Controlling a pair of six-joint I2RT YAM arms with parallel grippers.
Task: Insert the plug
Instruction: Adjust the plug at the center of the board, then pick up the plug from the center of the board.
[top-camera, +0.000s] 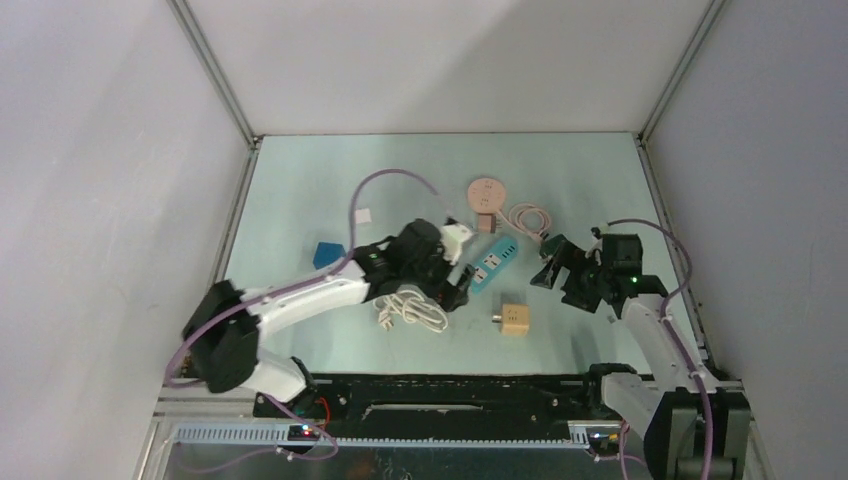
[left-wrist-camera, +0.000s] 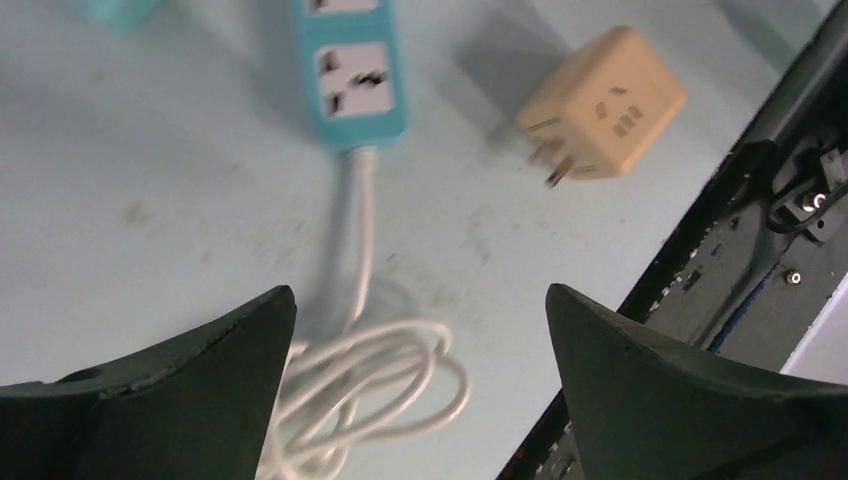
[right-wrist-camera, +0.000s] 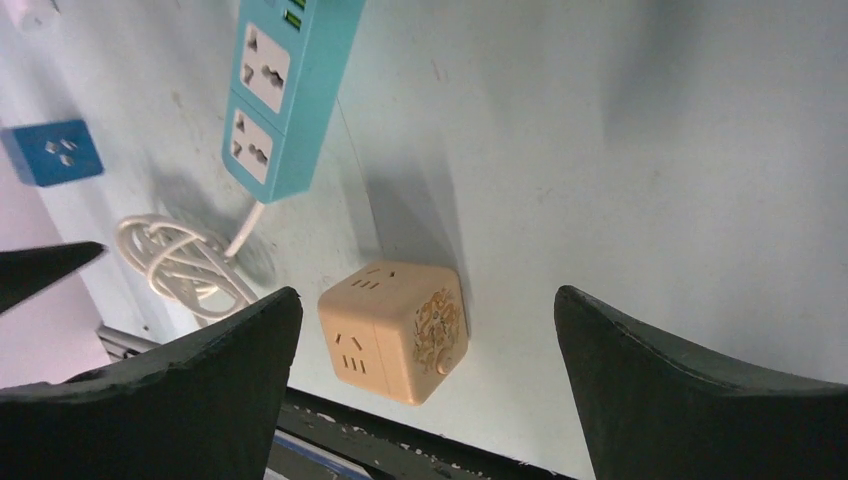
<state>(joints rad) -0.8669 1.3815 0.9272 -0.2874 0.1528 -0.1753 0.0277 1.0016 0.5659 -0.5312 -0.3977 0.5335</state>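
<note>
Cube plug (right-wrist-camera: 395, 330) lies just ahead between the right tool's (right-wrist-camera: 424, 296) wide-open fingers, prongs toward the left arm; left tool (left-wrist-camera: 420, 292) open too

Under the left claw (left-wrist-camera: 420, 292) lies a pale mint tabletop (top-camera: 300, 190), lightly scuffed. Beyond it plain white walls (top-camera: 440, 60) close three sides, joined by grey metal corner struts (top-camera: 215, 70), under soft even light

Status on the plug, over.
Left gripper and right gripper open, empty. Cube plug lies apart from strip, not inserted. Coiled cord below left gripper, clear of plug.
</note>
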